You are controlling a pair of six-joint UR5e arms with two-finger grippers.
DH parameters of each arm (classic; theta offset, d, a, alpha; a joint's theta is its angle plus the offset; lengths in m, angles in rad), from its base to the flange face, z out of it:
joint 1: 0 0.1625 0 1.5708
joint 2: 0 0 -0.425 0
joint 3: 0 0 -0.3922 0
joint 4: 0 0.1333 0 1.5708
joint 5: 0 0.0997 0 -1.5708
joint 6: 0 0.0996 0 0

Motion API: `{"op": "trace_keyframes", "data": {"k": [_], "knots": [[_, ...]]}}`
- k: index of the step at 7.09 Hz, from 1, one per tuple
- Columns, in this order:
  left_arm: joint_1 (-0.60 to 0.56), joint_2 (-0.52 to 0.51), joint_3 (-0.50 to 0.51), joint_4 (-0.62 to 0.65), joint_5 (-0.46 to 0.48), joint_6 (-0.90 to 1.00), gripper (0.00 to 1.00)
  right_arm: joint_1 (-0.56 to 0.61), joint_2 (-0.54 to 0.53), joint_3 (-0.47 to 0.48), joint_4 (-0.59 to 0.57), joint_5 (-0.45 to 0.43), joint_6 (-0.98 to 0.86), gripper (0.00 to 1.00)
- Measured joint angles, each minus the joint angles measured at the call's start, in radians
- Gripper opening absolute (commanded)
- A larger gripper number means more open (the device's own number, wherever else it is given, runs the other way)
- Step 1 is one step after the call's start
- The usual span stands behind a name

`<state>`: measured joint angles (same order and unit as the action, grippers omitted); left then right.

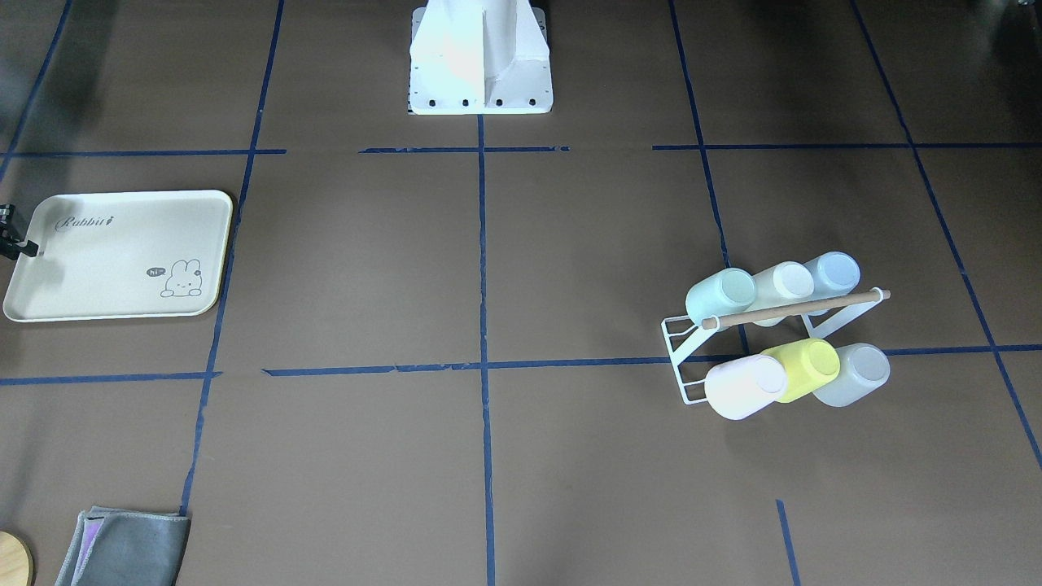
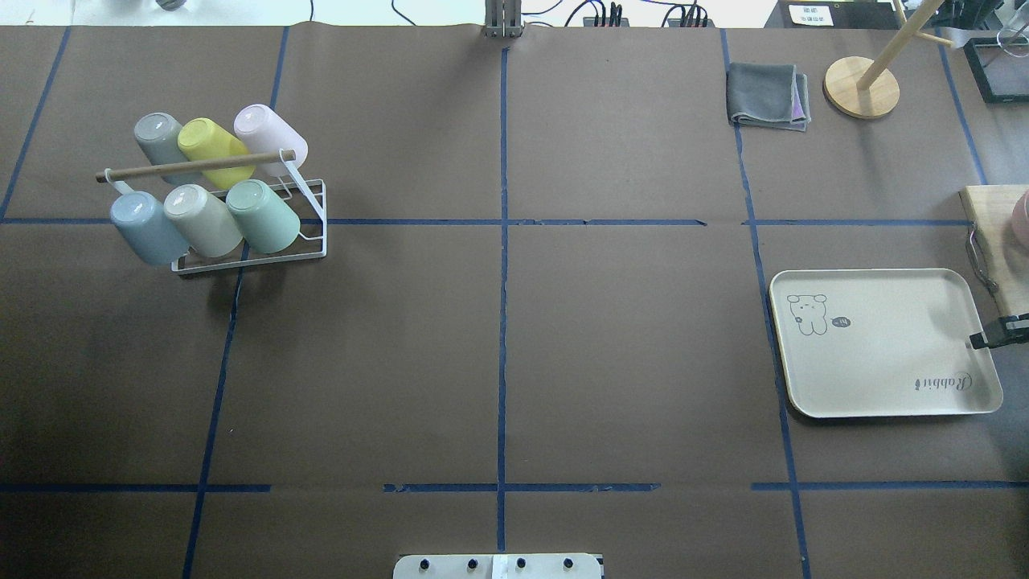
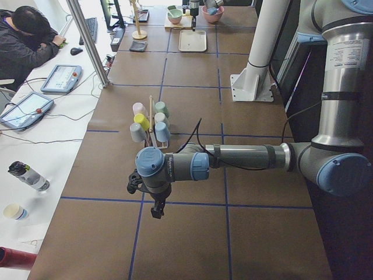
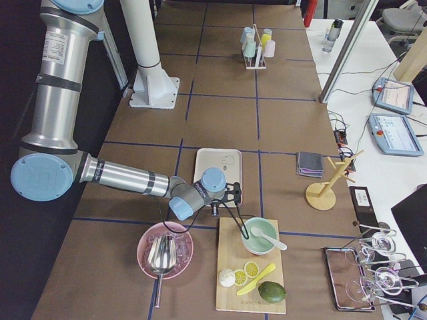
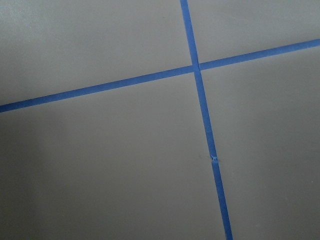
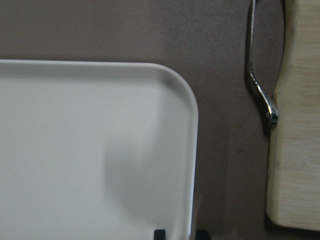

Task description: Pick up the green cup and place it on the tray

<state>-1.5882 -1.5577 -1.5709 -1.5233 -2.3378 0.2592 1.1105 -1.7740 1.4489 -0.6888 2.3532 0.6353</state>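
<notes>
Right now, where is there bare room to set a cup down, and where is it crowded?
The tray is bare, the right gripper only at its edge. The table's middle, between cup rack and tray, is free. Crowded: the rack's six cups, the cloth and wooden stand beyond the tray, the cutting board beside it.

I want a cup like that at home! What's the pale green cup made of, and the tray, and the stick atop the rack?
The green cup looks like plastic: smooth, matte, one even colour. The tray looks like plastic too, maybe melamine: cream, faintly shiny, with a printed bunny. The stick looks like bare wood: brown and dull. Looks alone can't settle it.
</notes>
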Motion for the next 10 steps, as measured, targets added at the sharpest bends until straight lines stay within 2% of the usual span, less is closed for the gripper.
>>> {"op": "trace_keyframes", "data": {"k": [2,3,4,8,10], "knots": [[-0.001,0.000,-0.001,0.000,0.000,0.000,1.00,-0.002,0.001,-0.005,0.000,0.000,-0.001,0.27],[-0.001,0.000,-0.001,0.000,0.000,0.000,1.00,-0.003,0.001,-0.006,0.000,0.000,-0.002,0.11],[0.000,0.000,-0.001,0.000,0.000,0.000,1.00,-0.004,0.001,-0.006,0.000,0.000,-0.002,0.00],[0.000,0.000,-0.001,0.000,0.000,0.000,1.00,-0.010,0.008,-0.001,0.000,0.004,-0.027,0.00],[-0.001,0.001,-0.002,-0.001,0.000,0.000,1.00,-0.007,0.010,0.038,-0.006,0.034,-0.024,0.00]]}}
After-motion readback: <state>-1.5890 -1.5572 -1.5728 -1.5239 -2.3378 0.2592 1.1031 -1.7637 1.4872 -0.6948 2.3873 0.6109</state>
